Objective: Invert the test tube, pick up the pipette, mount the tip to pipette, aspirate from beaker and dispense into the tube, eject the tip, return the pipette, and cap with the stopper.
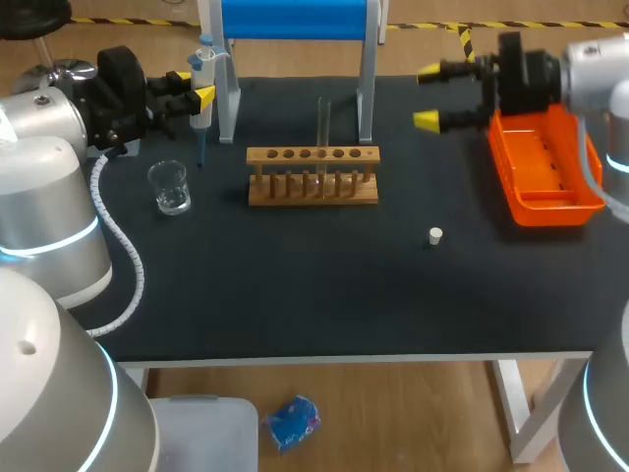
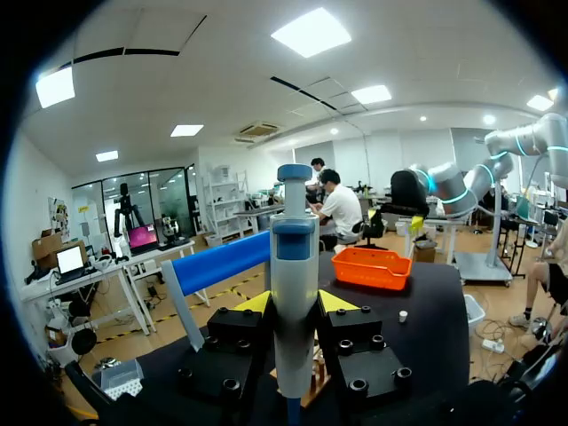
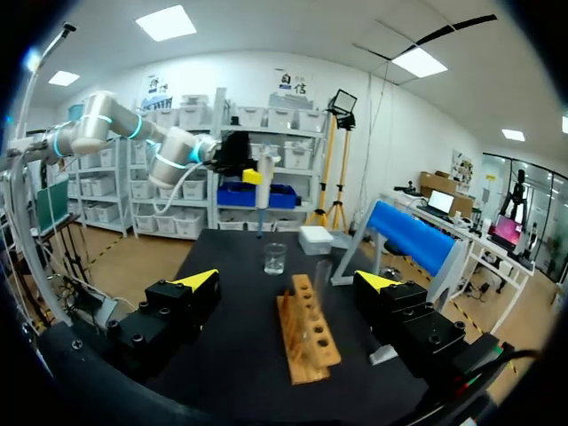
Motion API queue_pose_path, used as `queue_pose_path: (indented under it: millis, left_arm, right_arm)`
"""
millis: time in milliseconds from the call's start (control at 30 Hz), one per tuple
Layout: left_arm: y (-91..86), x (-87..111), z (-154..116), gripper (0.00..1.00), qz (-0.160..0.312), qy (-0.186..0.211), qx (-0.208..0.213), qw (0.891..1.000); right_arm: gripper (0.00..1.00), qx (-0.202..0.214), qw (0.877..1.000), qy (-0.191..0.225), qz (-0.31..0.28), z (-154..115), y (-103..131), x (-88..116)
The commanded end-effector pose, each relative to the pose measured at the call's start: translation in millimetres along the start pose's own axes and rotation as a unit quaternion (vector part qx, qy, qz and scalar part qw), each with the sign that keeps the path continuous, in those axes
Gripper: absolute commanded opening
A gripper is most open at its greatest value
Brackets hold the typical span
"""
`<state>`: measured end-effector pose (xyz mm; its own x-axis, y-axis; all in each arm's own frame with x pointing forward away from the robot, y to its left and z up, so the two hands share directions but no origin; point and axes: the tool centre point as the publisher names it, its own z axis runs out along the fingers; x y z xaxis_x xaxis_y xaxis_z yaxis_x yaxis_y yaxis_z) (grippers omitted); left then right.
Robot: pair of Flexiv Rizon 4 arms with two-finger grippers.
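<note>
My left gripper [image 1: 193, 94] is shut on the white and blue pipette [image 1: 203, 79] and holds it upright at the back left, its thin tip [image 1: 200, 155] pointing down just behind the glass beaker [image 1: 169, 187]. In the left wrist view the pipette [image 2: 294, 266] stands between the left gripper's [image 2: 294, 306] fingers. A clear test tube [image 1: 322, 133] stands upright in the wooden rack [image 1: 313, 177]. The white stopper [image 1: 435, 235] lies on the mat right of the rack. My right gripper [image 1: 428, 95] hangs open and empty at the back right. From the right gripper [image 3: 291, 282], the rack [image 3: 308, 333], tube [image 3: 321, 277] and beaker [image 3: 274, 258] lie ahead.
An orange tray [image 1: 543, 167] sits at the right edge under my right arm. A blue stand [image 1: 295, 20] on grey legs rises behind the rack. The black mat [image 1: 314, 285] covers the whole table top.
</note>
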<state>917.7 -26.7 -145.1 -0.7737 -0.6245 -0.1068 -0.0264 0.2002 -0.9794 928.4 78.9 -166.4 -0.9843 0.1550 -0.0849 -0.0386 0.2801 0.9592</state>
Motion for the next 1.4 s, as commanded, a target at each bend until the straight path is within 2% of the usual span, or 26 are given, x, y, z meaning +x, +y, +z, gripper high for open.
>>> queue_pose_path:
  millis: [33, 300, 533, 667, 767, 1000, 1400]
  left_arm:
    - [-0.4, -0.7, -0.6, 0.0, 0.0, 0.001, 0.0, 1.0]
    - [-0.4, -0.7, -0.6, 0.0, 0.0, 0.001, 0.0, 1.0]
    - [-0.4, -0.7, -0.6, 0.0, 0.0, 0.001, 0.0, 1.0]
    - [-0.4, -0.7, -0.6, 0.0, 0.0, 0.001, 0.0, 1.0]
    - [-0.4, -0.7, -0.6, 0.0, 0.0, 0.001, 0.0, 1.0]
    - [-0.4, -0.7, -0.6, 0.0, 0.0, 0.001, 0.0, 1.0]
    - [-0.4, -0.7, -0.6, 0.0, 0.0, 0.001, 0.0, 1.0]
  right_arm:
    - [1.0, 0.033, 0.999, -0.002, -0.001, 27.4, 28.8, -32.9]
    - [1.0, 0.057, 0.998, -0.005, -0.022, 72.0, 57.3, -78.5]
    - [1.0, 0.067, 0.997, -0.006, -0.027, 99.0, 53.7, -113.2]
    - [1.0, 0.078, 0.997, -0.025, -0.013, 110.0, 46.2, -127.5]
    - [1.0, 0.079, 0.996, -0.034, -0.009, 118.3, 42.1, -131.9]
    - [1.0, 0.075, 0.996, -0.045, -0.002, 138.2, 30.3, -128.5]
    - [1.0, 0.082, 0.995, -0.053, -0.003, 154.3, 14.2, -140.4]
